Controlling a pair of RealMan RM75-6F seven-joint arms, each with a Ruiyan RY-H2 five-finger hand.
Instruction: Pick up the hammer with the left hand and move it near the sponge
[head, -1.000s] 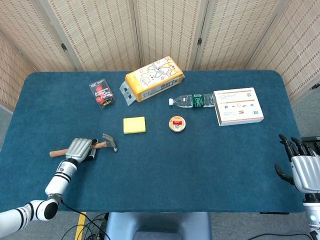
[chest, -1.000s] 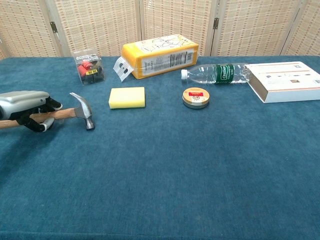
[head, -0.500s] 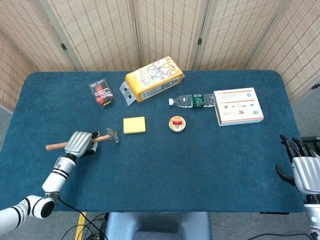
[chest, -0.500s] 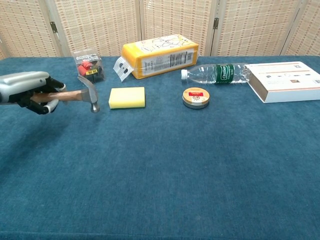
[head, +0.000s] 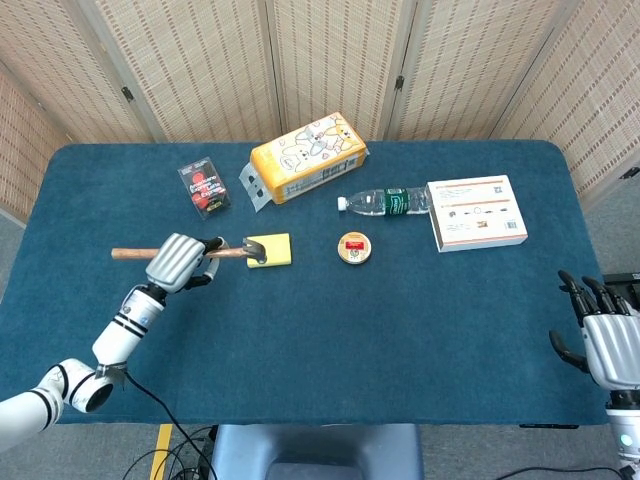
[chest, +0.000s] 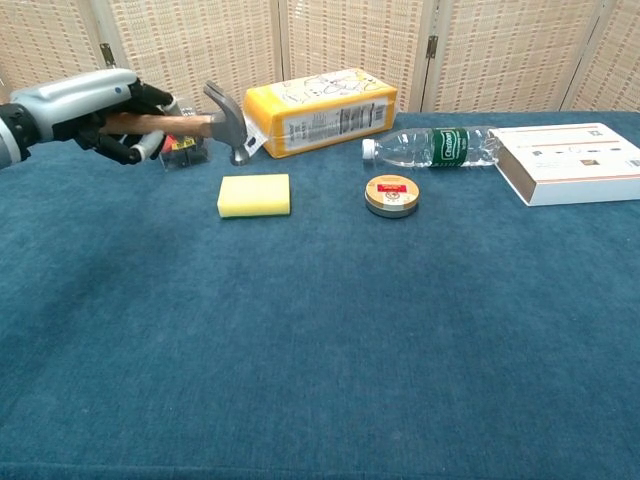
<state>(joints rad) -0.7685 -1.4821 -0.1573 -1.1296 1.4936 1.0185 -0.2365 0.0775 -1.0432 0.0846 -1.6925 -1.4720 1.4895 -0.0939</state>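
Yellow carton (head: 306, 156) at back — water bottle (head: 388, 201) on side, white box (head: 477, 211) beside; round tin (head: 353, 247), small packet (head: 204, 187).

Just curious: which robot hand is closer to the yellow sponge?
Left. The left robot hand holds the hammer beside the sponge; the right robot hand waits far off.

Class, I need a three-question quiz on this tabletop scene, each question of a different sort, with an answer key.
1. True or false: the left hand holds the hammer in the air, off the table.
2. Which thing lies between the sponge and the white box? A) round tin B) black packet C) yellow carton
3. Fill in: the water bottle lies on its ____.

Key: 1 true; 2 A, the round tin; 3 side.
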